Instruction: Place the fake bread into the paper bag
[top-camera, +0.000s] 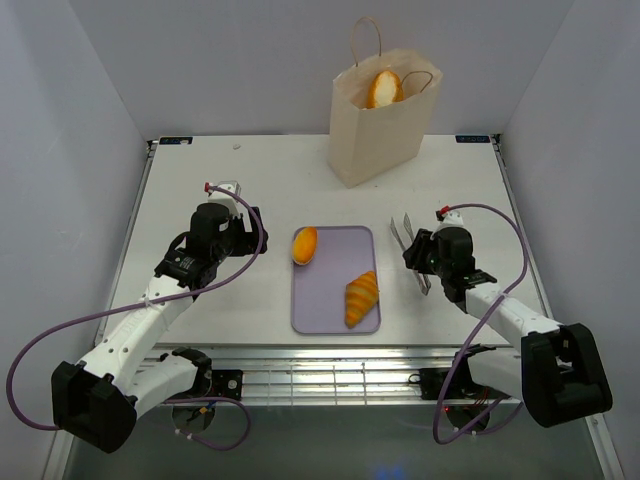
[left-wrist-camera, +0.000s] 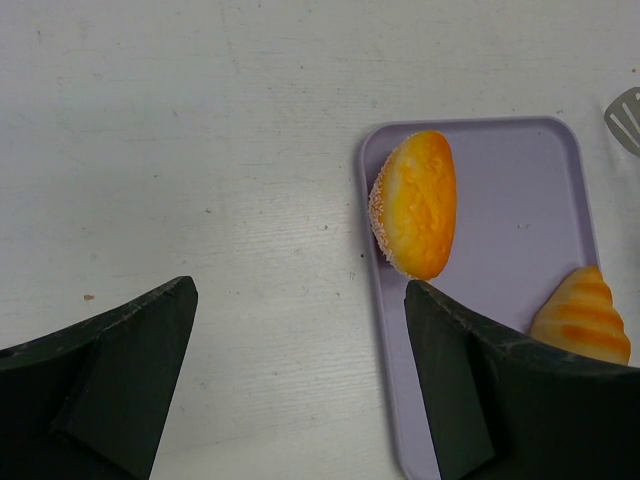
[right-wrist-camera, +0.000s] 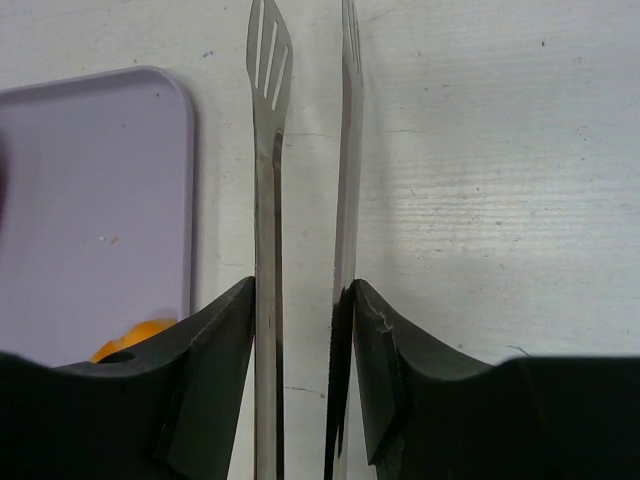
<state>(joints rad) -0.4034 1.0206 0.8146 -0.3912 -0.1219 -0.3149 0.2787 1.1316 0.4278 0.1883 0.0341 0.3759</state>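
One golden fake bread loaf (top-camera: 383, 88) pokes out of the top of the cream paper bag (top-camera: 380, 130) at the back of the table. An oval roll (top-camera: 305, 245) (left-wrist-camera: 418, 205) lies on the upper left edge of the lilac tray (top-camera: 330, 290) (left-wrist-camera: 510, 220). A croissant (top-camera: 361, 297) (left-wrist-camera: 585, 315) rests at the tray's lower right. My left gripper (top-camera: 248, 228) (left-wrist-camera: 300, 288) hangs open over bare table just left of the tray. My right gripper (top-camera: 420, 258) (right-wrist-camera: 303, 285) is shut on metal tongs (top-camera: 404, 238) (right-wrist-camera: 268, 150), whose arms stand slightly apart, right of the tray.
The tongs' tips (left-wrist-camera: 625, 118) point toward the back of the table. White walls close in the table on three sides. A metal rail runs along the near edge between the arm bases.
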